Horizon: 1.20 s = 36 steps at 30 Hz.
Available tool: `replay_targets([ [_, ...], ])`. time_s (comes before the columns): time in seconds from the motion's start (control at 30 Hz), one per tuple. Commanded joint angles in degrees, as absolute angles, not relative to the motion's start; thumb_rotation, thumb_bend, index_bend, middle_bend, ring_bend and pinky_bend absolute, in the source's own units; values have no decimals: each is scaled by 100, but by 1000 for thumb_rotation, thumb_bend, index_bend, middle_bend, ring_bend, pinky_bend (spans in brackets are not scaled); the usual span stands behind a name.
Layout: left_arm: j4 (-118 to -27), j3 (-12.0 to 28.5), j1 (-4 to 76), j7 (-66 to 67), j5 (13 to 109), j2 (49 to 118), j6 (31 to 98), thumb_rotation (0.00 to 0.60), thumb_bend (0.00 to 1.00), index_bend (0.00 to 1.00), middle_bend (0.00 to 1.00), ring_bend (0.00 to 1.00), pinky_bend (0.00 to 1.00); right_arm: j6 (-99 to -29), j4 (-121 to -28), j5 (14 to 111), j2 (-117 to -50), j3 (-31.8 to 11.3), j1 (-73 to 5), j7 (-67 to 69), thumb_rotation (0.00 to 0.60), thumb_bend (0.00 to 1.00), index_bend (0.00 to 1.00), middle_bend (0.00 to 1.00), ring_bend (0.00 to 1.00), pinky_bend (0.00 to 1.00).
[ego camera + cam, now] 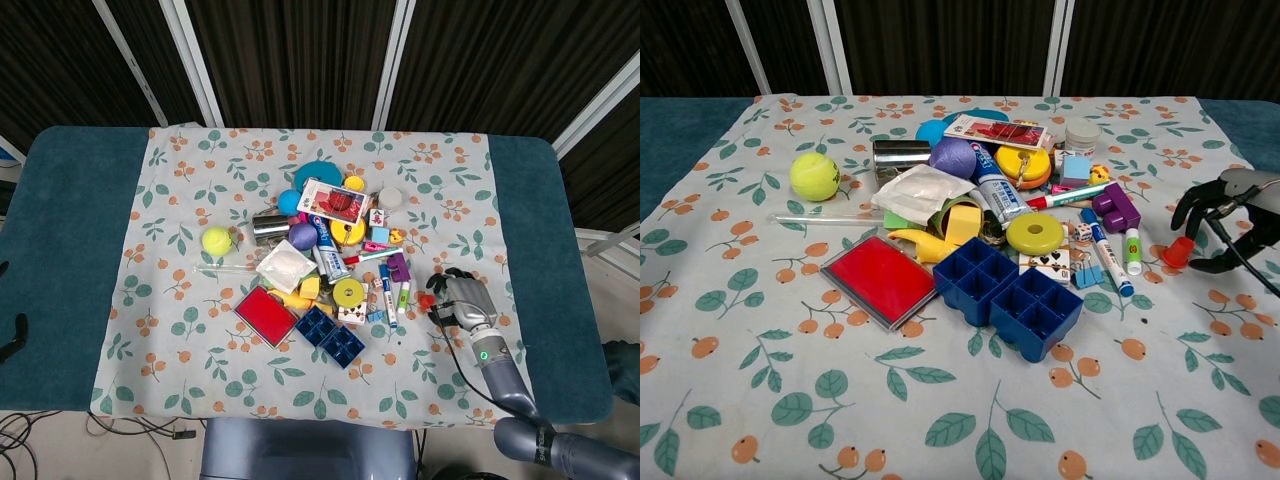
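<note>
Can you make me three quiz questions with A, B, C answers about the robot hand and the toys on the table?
1. Where is the small red piece?
A. right by the right hand
B. inside the blue tray
C. on top of the tennis ball

2. What colour is the flat square pad beside the blue tray?
A. green
B. red
C. white

3. What is the right hand doing?
A. squeezing the tennis ball
B. lying flat on the blue tray
C. holding nothing, fingers spread by the red piece

Answers: 1 A, the piece sits just below the fingertips. 2 B, its face is bright red. 3 C, the piece between the fingers is not yet squeezed.
</note>
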State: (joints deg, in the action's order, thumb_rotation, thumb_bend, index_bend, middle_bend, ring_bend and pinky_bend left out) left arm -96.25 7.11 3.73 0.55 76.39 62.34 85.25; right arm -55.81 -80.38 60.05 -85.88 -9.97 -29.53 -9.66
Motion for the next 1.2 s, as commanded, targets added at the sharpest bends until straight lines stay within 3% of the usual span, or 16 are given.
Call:
replay_targets([
  [0.03, -9627, 712, 374, 57, 7635, 6232, 8522, 600, 509, 28, 0, 0, 20, -5581, -7896, 6031, -8687, -995, -2963, -925, 600, 314, 397, 428, 197, 203],
  [0.83, -9632, 732, 383, 55, 7586, 6221, 8502, 600, 509, 29, 0, 0, 20, -5524, -7559, 6105, -9025, -1045, -3063, -834, 600, 358, 522, 506, 256, 203],
  [1.2, -9640, 733, 388, 48, 7565, 6210, 8478, 600, 509, 28, 0, 0, 21, -5630, -7792, 6207, -8844, -1091, -3062, -876, 600, 394, 525, 515, 262, 203],
])
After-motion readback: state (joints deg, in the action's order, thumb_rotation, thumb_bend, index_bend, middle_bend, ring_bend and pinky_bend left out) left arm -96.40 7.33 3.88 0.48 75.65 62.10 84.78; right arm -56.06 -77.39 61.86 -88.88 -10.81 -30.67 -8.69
